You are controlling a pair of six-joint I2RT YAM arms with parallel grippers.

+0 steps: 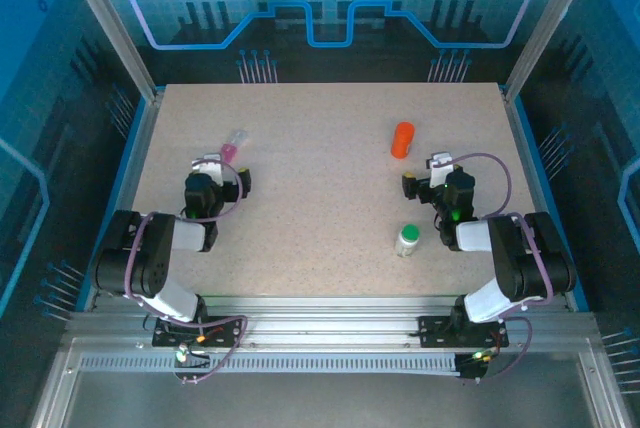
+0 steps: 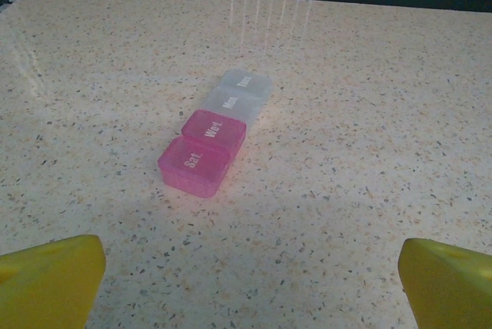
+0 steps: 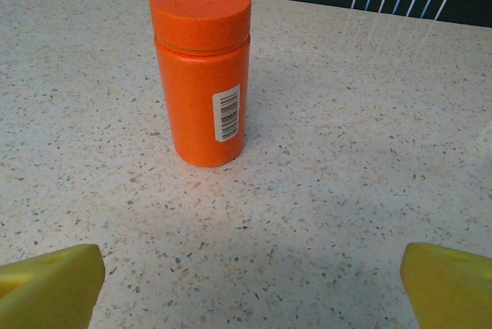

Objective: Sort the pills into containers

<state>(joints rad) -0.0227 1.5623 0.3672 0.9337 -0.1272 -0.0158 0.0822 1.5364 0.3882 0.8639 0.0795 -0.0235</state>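
Top view, pill box (image 1: 233,145): small, pink and clear, lying on the left half of the table (image 1: 320,208), just beyond the left gripper (image 1: 224,170).
Top view, right gripper (image 1: 425,172): near the upright orange bottle (image 1: 402,139); a green-capped bottle (image 1: 407,239) stands nearer the arm bases.
Left wrist, pill box (image 2: 215,131): four joined compartments in a row, two pink nearest marked "Sat" and "Wed", two colourless behind, lids down.
Left wrist, left gripper (image 2: 250,283): yellow fingers spread wide, nothing between them.
Right wrist, right gripper (image 3: 250,287): spread wide, empty, facing the orange bottle (image 3: 202,71).
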